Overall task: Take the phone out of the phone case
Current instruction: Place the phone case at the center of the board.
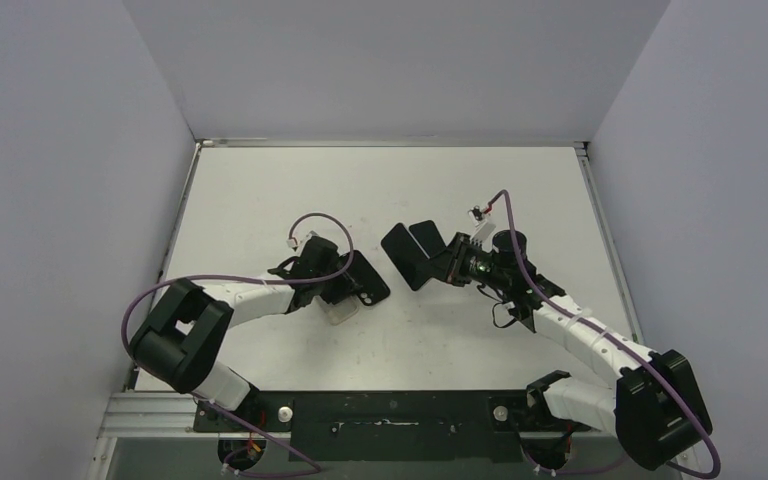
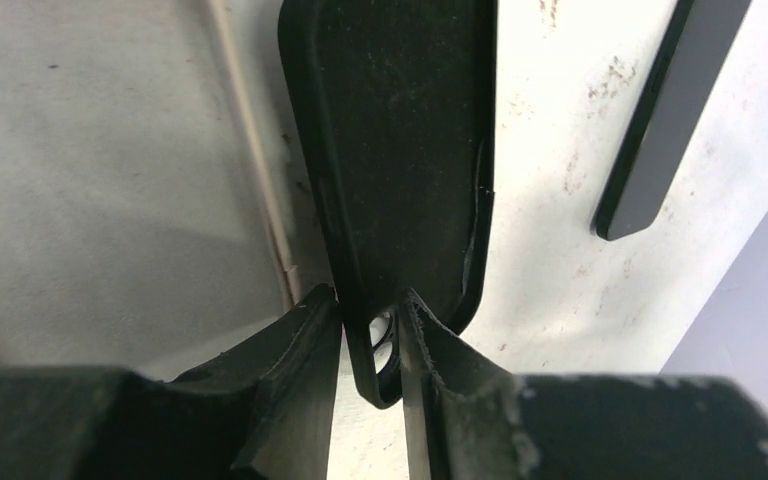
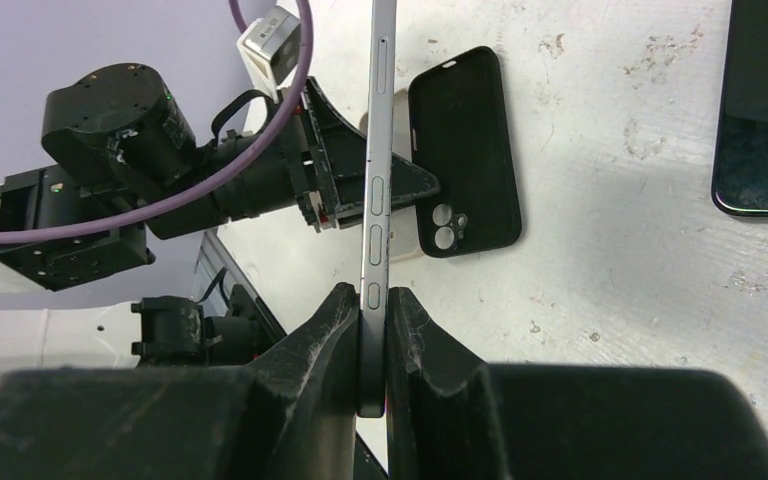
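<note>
Black and rubbery, the case [image 2: 400, 130] sits at the left, empty. The left gripper [image 2: 368, 300] has its jaws pinched on the wall at the camera-hole end. Whether the case rests on the table [image 1: 260, 190] or hangs just above it, I cannot tell. The left arm is folded at the elbow by the near left edge. Its forearm runs right toward the middle, with the wrist low.

To the right, well apart from the case, is the phone [image 3: 378, 150]. It is out and held edge-on, with its side buttons showing. The right gripper [image 3: 370, 295] has its jaws pressed on one end of the phone only. The right arm reaches up and left from its base, fingers aimed at the left arm. A second dark slab [image 3: 765, 100] lies flat on the table further right.

The separating looks done, so the danger is in the putting down. With so short a grip on one end, the phone could swing or slide out if the wrist turns quickly. A careless descent could land it on the slab. The case's soft wall might also fold and slip from the left fingers.
</note>
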You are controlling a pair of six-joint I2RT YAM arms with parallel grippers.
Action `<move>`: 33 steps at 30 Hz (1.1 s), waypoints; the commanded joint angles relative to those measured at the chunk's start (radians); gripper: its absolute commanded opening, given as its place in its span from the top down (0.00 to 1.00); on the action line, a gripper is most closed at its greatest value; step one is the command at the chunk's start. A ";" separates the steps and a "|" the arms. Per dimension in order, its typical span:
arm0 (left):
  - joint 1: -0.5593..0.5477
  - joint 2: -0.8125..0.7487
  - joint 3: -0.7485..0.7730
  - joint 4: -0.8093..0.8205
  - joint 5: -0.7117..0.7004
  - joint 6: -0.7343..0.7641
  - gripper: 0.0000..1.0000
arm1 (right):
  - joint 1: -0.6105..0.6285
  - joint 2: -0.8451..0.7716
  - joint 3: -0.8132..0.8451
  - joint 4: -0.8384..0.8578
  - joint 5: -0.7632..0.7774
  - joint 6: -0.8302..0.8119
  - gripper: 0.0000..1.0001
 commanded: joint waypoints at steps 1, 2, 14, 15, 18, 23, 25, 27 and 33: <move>-0.007 -0.050 0.038 -0.060 -0.068 0.000 0.72 | -0.004 0.014 0.017 0.070 0.002 -0.029 1.00; -0.007 -0.055 0.042 -0.071 -0.074 0.004 0.71 | -0.004 0.017 0.018 0.070 0.006 -0.032 1.00; -0.008 -0.166 0.070 -0.135 -0.061 0.041 0.52 | -0.003 0.116 0.022 0.123 0.101 -0.099 1.00; -0.008 -0.183 0.066 -0.141 -0.060 0.049 0.48 | -0.002 0.133 0.023 0.146 0.107 -0.094 1.00; -0.003 -0.230 0.051 -0.165 -0.058 0.079 0.39 | -0.001 0.190 0.024 0.220 0.126 -0.067 1.00; 0.035 -0.314 0.005 -0.190 -0.048 0.148 0.27 | 0.001 0.299 0.035 0.323 0.140 -0.020 1.00; 0.052 -0.352 -0.001 -0.205 -0.051 0.195 0.24 | 0.001 0.340 0.039 0.367 0.137 -0.006 1.00; 0.060 -0.393 0.008 -0.237 -0.074 0.250 0.18 | 0.004 0.381 0.045 0.398 0.134 0.007 1.00; 0.071 -0.531 0.014 -0.315 -0.195 0.436 0.07 | 0.010 0.485 0.056 0.470 0.146 0.047 0.99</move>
